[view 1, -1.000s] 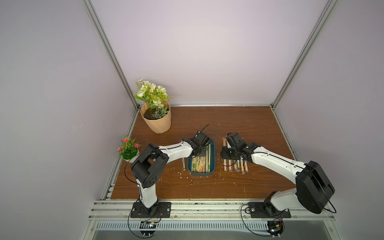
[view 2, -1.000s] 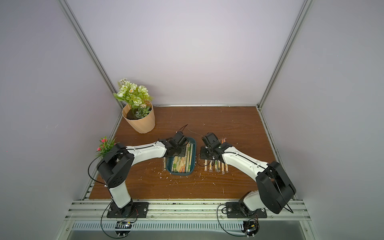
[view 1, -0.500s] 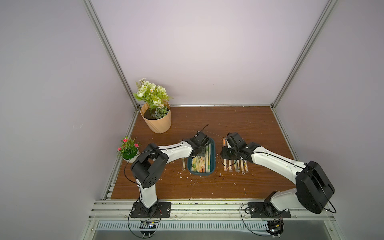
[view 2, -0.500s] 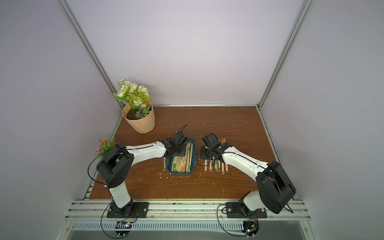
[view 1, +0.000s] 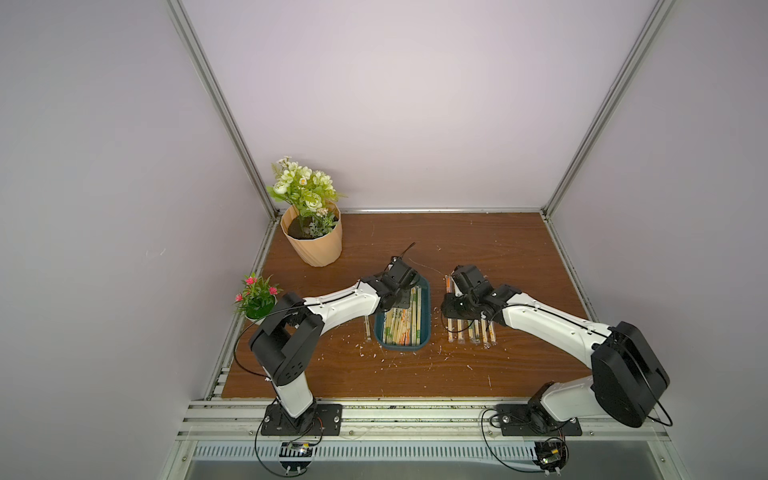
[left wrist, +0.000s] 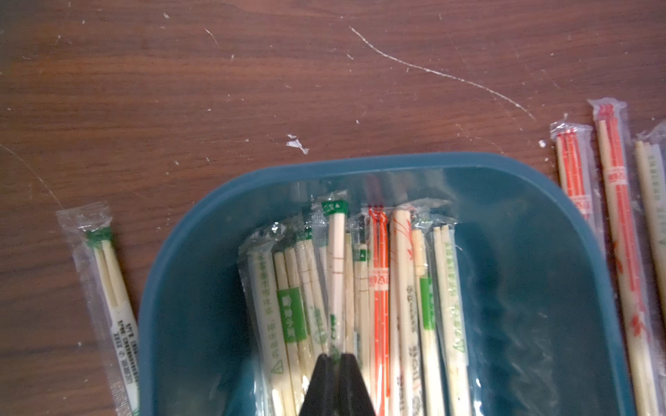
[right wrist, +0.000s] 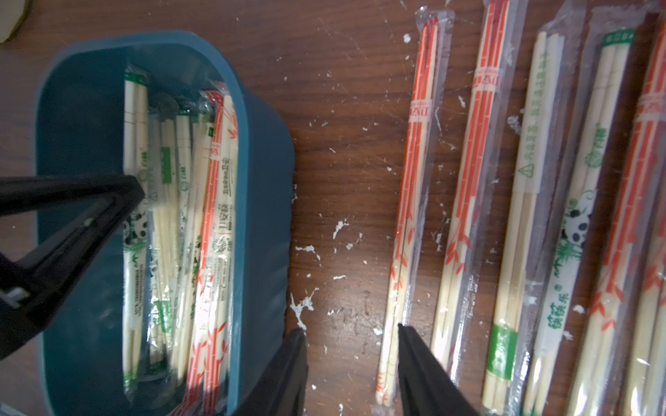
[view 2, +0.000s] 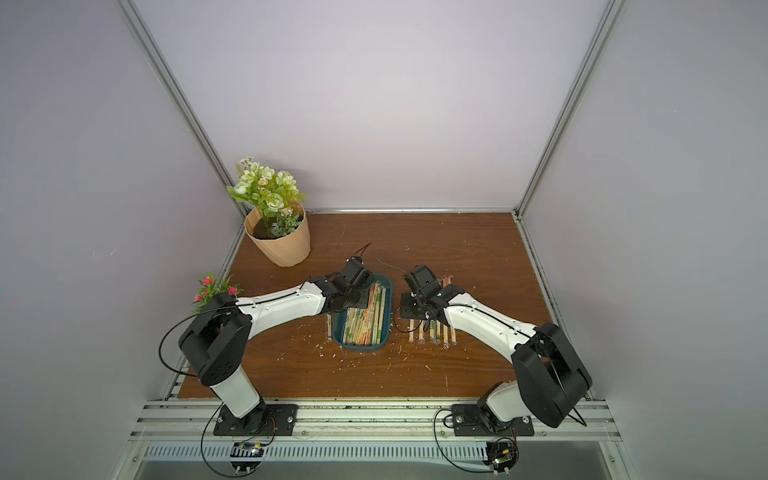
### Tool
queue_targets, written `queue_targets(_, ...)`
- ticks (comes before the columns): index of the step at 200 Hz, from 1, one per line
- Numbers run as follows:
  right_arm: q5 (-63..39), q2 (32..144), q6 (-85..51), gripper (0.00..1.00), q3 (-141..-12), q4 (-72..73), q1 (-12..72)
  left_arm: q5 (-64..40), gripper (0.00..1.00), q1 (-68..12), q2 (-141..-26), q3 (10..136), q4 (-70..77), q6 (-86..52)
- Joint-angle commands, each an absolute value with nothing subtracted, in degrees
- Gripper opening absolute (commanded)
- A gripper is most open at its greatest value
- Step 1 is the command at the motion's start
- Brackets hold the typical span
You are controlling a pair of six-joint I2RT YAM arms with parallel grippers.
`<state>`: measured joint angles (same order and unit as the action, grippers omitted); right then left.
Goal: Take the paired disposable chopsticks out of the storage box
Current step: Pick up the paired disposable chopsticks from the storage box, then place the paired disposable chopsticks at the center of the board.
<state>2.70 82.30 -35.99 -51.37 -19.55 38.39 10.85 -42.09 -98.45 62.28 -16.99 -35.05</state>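
**A:** Which step is this?

**B:** Picking up another pair. The left gripper (left wrist: 335, 360) is closed and seems to pinch a green-printed pair (left wrist: 337, 248) inside the storage box (view 1: 402, 348), just below the frame's middle in both top views. Many paired disposable chopsticks (view 1: 405, 320) lie in it.

**A:** And the right gripper (right wrist: 349, 329)?

**B:** Its jaws stand apart and empty, over the row of pairs (view 1: 471, 332) laid out right of the box.

**A:** Next?

**B:** Probably a straight lift clear of the wall, without dragging neighbouring sleeves along.

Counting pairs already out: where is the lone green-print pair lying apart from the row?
In both top views the lone pair lies on the table just left of the storage box, partly under the left arm.
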Motion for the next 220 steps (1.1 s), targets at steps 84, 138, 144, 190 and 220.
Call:
queue_targets(84,2.58,82.27,-35.16,0.47,-52.59,-19.96,38.03,18.65,0.00,-33.59,-82.77,57.72,-22.18,-35.78)
queue_targets(138,2.21,82.97,-34.98,0.46,-53.46,-20.12,38.02,20.12,0.00,-27.80,-82.32,50.49,-22.60,-35.84)
queue_targets(144,2.21,82.97,-34.94,0.46,-53.52,-20.20,37.99,20.13,0.00,-27.39,-82.59,49.78,-22.24,-35.82)
queue_targets(190,1.89,83.17,-35.16,0.46,-53.65,-20.13,38.05,19.79,0.00,-26.45,-86.32,47.66,-18.95,-35.38)
queue_targets(220,1.78,83.45,-35.25,0.46,-53.58,-20.13,38.06,18.91,0.00,-26.45,-89.29,48.72,-17.71,-34.87)
